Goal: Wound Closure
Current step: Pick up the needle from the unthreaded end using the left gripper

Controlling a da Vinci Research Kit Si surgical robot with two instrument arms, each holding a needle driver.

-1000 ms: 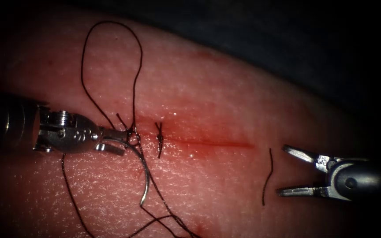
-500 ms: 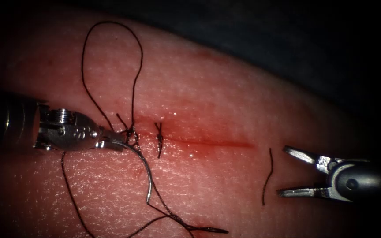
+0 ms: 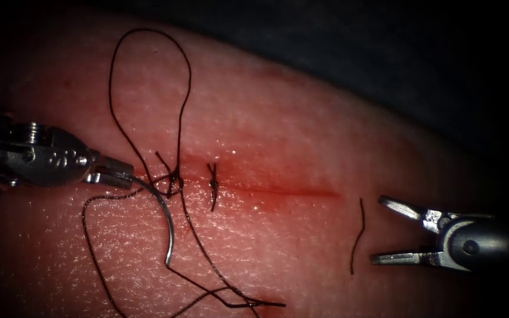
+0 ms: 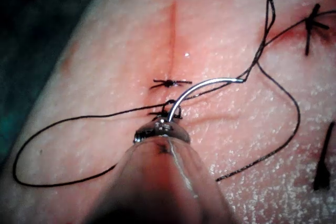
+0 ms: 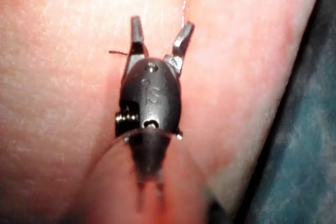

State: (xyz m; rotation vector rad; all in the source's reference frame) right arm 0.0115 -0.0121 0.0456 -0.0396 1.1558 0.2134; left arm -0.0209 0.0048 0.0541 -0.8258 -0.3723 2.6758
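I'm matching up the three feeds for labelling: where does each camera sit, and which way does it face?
Endoscope: above and in front of the cut; left tool holds the needle at one end, needle free of the tissue; right tool open, empty.
Left wrist: along its shaft at its own end effector gripping the needle.
Right wrist: along its shaft at its open end effector.
Shared: endoscope and left wrist both show the needle, thread and stitches.

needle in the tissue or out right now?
Out. The needle lies free over the tissue, its whole curve bare, held at one end by the left tool.
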